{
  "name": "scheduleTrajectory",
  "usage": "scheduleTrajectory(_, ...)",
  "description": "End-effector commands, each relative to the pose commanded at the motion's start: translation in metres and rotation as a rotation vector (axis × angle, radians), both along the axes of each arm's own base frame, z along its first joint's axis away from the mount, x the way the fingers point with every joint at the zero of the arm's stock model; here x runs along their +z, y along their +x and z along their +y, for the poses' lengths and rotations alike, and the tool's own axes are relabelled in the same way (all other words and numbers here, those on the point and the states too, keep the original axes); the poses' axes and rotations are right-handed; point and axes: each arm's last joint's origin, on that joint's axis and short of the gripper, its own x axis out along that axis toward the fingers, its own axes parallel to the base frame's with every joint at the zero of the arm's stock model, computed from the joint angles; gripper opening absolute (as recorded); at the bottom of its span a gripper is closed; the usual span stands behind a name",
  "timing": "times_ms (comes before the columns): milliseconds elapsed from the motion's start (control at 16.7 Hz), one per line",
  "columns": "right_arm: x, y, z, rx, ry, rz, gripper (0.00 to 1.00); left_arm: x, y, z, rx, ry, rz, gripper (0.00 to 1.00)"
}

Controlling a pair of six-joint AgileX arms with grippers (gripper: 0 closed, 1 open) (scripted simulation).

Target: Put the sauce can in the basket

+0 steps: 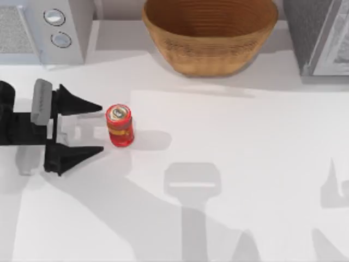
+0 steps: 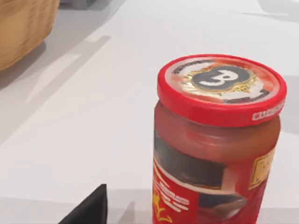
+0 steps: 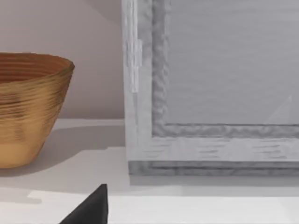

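My left gripper [image 1: 102,127], fingers spread, should slide toward 3 o'clock to straddle the upright sauce can [image 1: 120,125] squarely before clamping.

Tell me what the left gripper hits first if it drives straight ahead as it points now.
Likely the sauce can: the open left gripper points at it from the table's left, the can just beyond its fingertips.

A white table [image 1: 234,164] carries soft grey shadows; a grey appliance with two dials [image 1: 57,27] stands far left, a grey-framed cabinet [image 1: 322,38] far right.
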Motion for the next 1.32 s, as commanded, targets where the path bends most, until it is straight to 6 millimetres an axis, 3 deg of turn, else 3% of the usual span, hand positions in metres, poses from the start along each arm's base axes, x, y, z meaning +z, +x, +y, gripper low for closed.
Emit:
scheduleTrajectory(840,0.0,0.0,0.0,0.0,0.0,0.0,1.0,-0.012,0.008,-0.001,0.001,-0.038,-0.015,1.0)
scheduleTrajectory(1320,0.0,0.0,0.0,0.0,0.0,0.0,1.0,-0.028,0.018,-0.025,0.002,-0.039,-0.018,1.0)
